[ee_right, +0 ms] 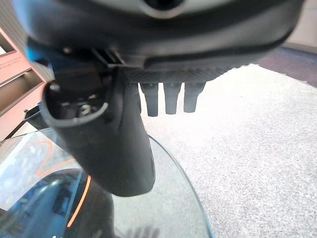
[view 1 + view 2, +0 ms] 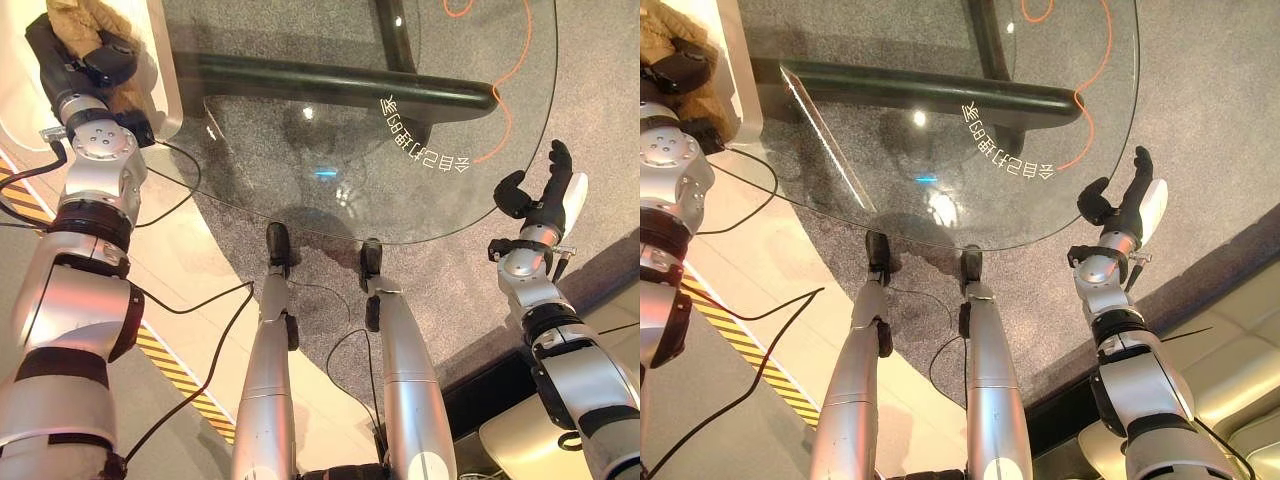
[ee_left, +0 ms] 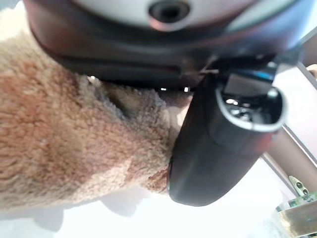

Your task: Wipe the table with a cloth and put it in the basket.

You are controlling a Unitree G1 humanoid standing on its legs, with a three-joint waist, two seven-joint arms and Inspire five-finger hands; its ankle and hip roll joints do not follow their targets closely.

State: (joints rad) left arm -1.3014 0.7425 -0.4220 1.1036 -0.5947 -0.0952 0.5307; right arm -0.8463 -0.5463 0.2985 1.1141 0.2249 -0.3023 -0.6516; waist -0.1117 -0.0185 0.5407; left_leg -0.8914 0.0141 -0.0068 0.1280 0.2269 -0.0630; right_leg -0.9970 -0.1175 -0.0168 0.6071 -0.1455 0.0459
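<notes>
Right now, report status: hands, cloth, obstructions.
Left hand shut on tan cloth, over the white basket. Right hand open, empty, beside the glass table edge. Nothing seen in the way.

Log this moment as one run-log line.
left hand: shut on fuzzy tan cloth | right hand: open, beside round glass table

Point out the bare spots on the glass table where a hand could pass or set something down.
Most of the glass table is bare, from its near rim to the dark bar seen beneath it. The right hand hangs open beside the right edge. The far left is crowded: the left hand grips the tan cloth over the white basket.
</notes>
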